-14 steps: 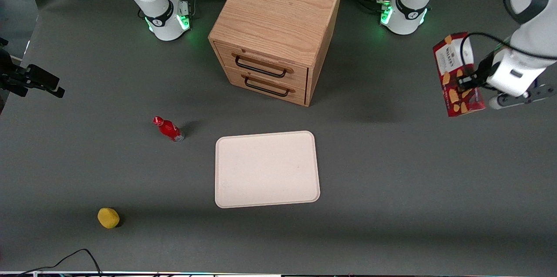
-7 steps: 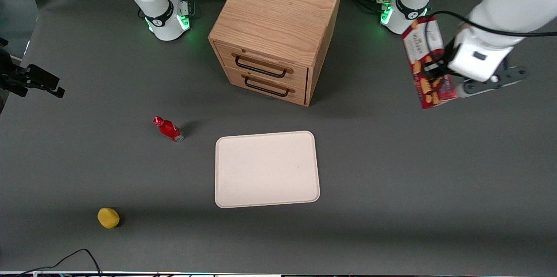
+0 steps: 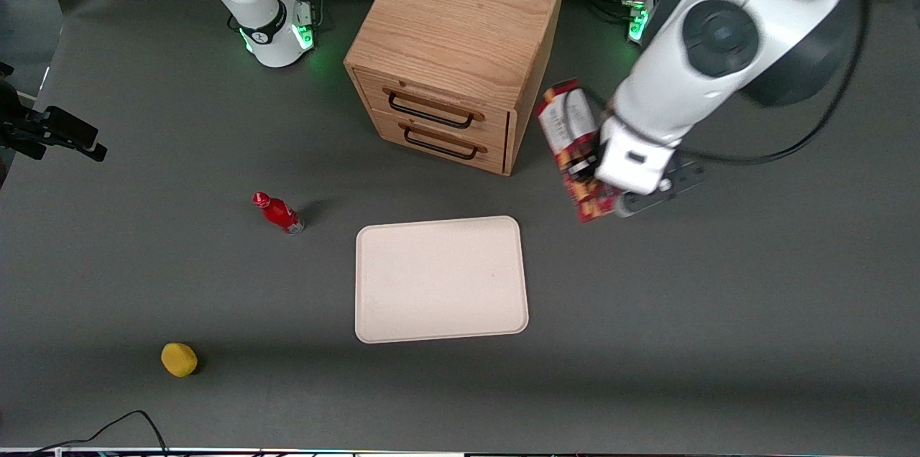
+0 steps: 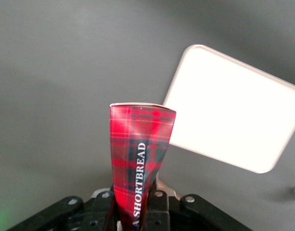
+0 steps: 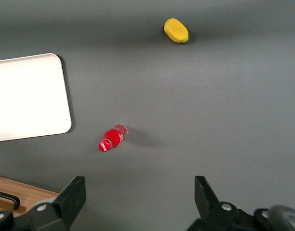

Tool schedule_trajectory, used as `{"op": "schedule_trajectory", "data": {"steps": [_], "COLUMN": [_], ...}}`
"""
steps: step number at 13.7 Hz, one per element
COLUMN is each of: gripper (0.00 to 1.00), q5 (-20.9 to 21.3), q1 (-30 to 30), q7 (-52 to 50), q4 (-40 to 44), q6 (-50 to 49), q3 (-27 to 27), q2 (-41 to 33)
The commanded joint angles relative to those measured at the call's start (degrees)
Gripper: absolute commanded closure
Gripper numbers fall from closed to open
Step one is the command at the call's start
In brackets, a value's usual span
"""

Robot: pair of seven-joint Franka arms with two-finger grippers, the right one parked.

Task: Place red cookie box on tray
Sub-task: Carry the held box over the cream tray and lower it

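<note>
Gripping the red cookie box point(image 4: 138, 168), the hand point(image 3: 586, 171) hovers (tartan side only wrist-visible).

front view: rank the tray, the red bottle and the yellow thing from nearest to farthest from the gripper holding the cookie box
From the gripper, shut on the red cookie box:
1. tray, nearer the front camera than the gripper
2. red bottle, toward the parked arm's end
3. yellow object, farther toward that end, nearest the camera
</note>
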Motion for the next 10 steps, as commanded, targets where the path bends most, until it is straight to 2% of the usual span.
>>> {"op": "schedule_trajectory", "data": {"steps": [1, 4, 8, 10], "gripper": [0.88, 0.89, 0.91, 0.9], "q5": [7.11, 17.04, 20.06, 24.78], "q1": [-5.63, -10.3, -11.71, -11.62], "q7": [-4.66, -13.51, -17.58, -18.28], "q4": [8.73, 12.95, 14.63, 14.72], "q6": [3.65, 7.79, 13.76, 15.43], "q3": [0.24, 0.25, 0.5, 0.59], "q2": [9.91, 17.57, 24.08, 26.89]}}
